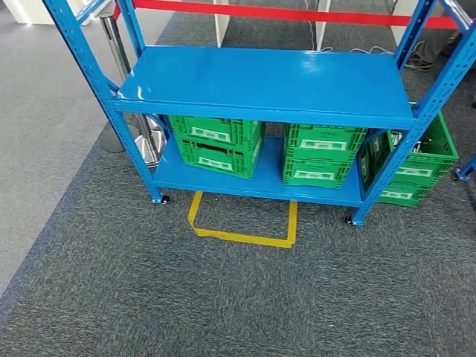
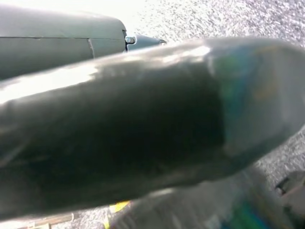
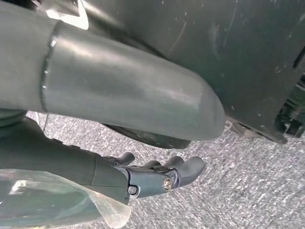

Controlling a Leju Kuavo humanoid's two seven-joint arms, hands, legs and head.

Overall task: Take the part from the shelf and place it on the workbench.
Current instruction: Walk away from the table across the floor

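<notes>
The right hand point(image 3: 158, 174) hangs low over the grey carpet point(image 3: 251, 191), fingers loosely extended and holding nothing, probably at rest while the robot approaches. The left hand point(image 2: 144, 124) is a close blur; whether it is open I cannot tell. Well ahead of both hands stands the blue shelf point(image 1: 264, 82), with green crates point(image 1: 219, 145) stored on its lower level. The part itself cannot be made out, presumably inside a crate.

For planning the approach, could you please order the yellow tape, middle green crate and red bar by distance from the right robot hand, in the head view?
1. Yellow tape, on the carpet ahead.
2. Green crate, on the bottom shelf.
3. Red bar, behind the rack.
</notes>
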